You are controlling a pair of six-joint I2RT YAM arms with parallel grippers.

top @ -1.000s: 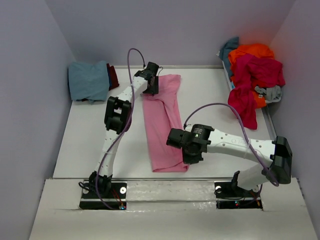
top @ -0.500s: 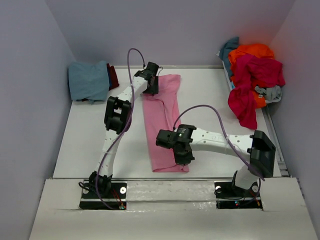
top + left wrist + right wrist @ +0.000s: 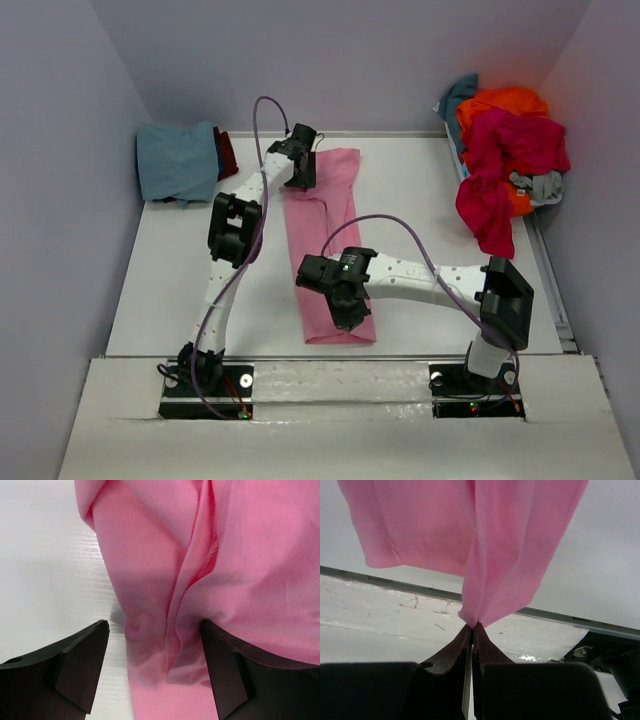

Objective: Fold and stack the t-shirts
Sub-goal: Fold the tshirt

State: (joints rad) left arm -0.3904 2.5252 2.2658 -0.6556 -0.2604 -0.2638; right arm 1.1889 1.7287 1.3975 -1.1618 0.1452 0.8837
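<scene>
I see right tool (image 3: 472,625) pinched tight on near hem of pink shirt (image 3: 505,540), held above table (image 3: 600,570) | left tool (image 3: 152,628) wide apart, straddling a fold at its far end, gripping nothing | blue shirt (image 3: 178,160) folded far left | pile (image 3: 505,140) far right

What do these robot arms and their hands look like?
The left arm and right arm are white tubes with chunky black joints. A thin purple cable loops along each. The left hand and right hand each end in two black wedge-shaped fingers.
</scene>
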